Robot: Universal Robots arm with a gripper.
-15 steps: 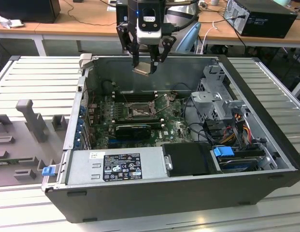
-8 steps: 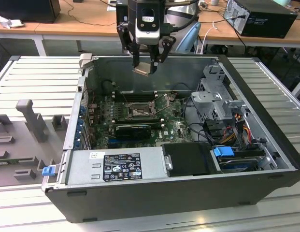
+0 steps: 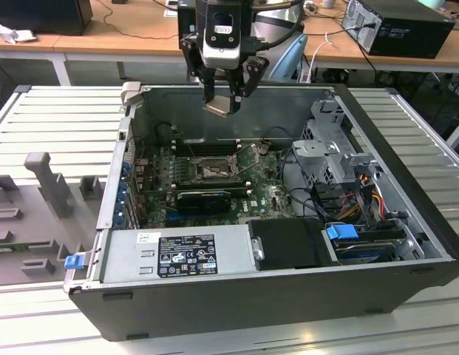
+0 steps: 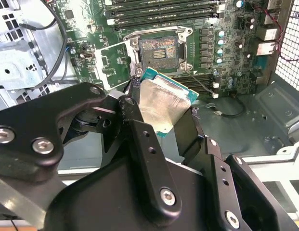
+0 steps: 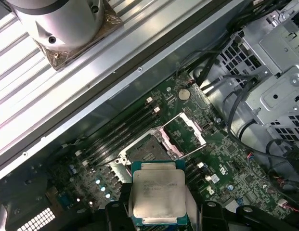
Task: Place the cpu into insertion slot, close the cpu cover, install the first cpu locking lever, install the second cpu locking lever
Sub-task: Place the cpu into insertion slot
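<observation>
My gripper hangs above the open computer case, near its back wall, shut on the cpu. The cpu is a flat square chip with a silver-grey top and a teal edge, clamped between black fingers in both wrist views. It is held in the air, well above the board. The insertion slot is a dark square socket on the green board, open and bare. The cpu cover, a thin silvery frame, stands swung up beside the socket.
Long black memory slots run behind the socket, and a black heatsink block lies in front of it. A metal drive cage with cables fills the exterior view's right. The power supply lines the case's front.
</observation>
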